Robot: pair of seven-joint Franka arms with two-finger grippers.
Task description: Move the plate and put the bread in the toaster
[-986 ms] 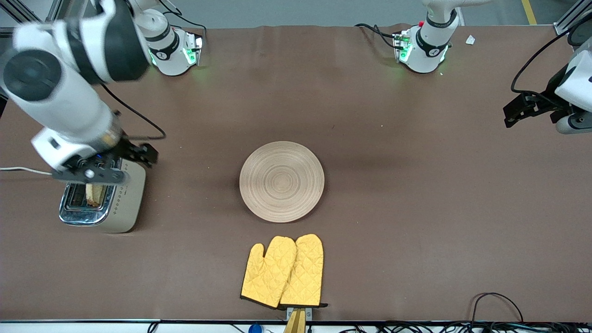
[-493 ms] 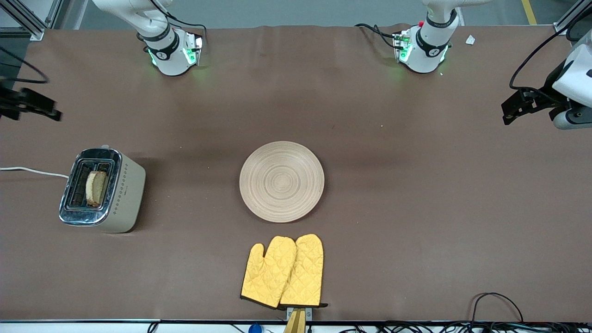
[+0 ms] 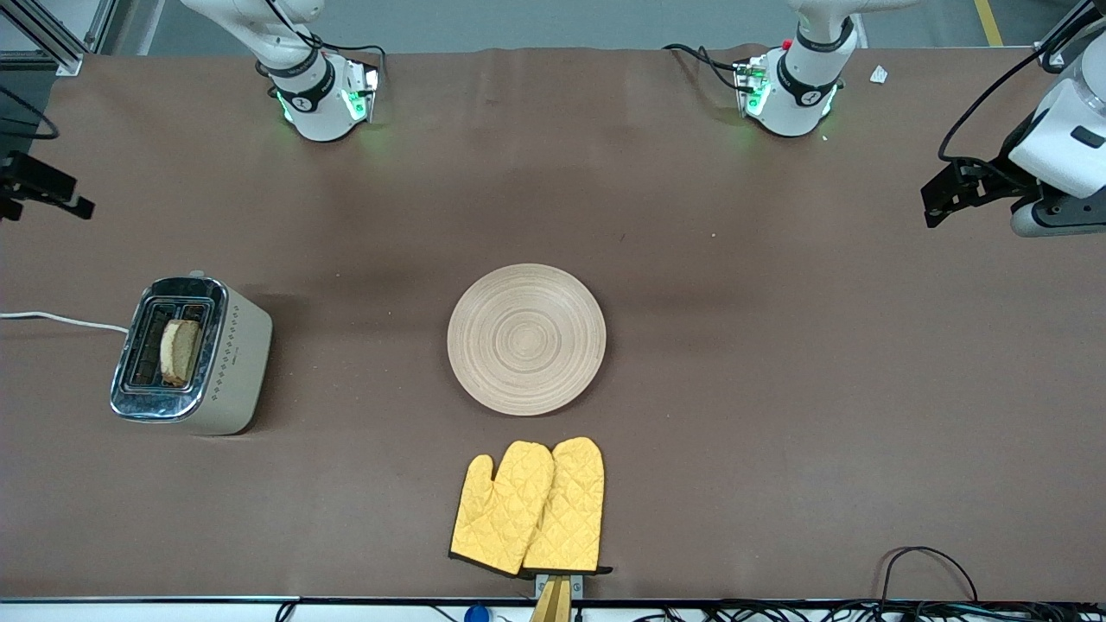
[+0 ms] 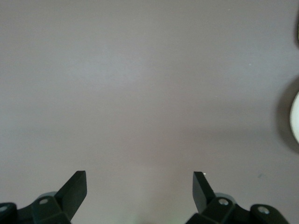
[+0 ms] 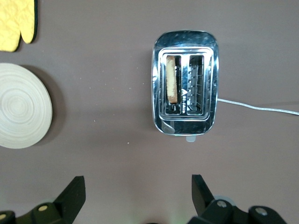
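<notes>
The bread point(image 3: 179, 352) stands in one slot of the cream toaster point(image 3: 192, 356) at the right arm's end of the table; the right wrist view shows the bread point(image 5: 172, 85) in the toaster point(image 5: 184, 88) too. The bare wooden plate point(image 3: 526, 339) lies mid-table and also shows in the right wrist view point(image 5: 21, 106). My right gripper point(image 5: 138, 183) is open and empty, raised over the table beside the toaster, at the front view's edge point(image 3: 39, 190). My left gripper point(image 4: 140, 179) is open and empty over bare table at the left arm's end point(image 3: 946, 194).
A pair of yellow oven mitts point(image 3: 531, 508) lies nearer the front camera than the plate. The toaster's white cord point(image 3: 60, 320) runs off the table's end. Cables lie along the front edge point(image 3: 924, 561).
My right arm has lifted off the toaster and swung away to the table's end, leaving the bread in the slot. My left gripper has drifted slightly up and inward.
</notes>
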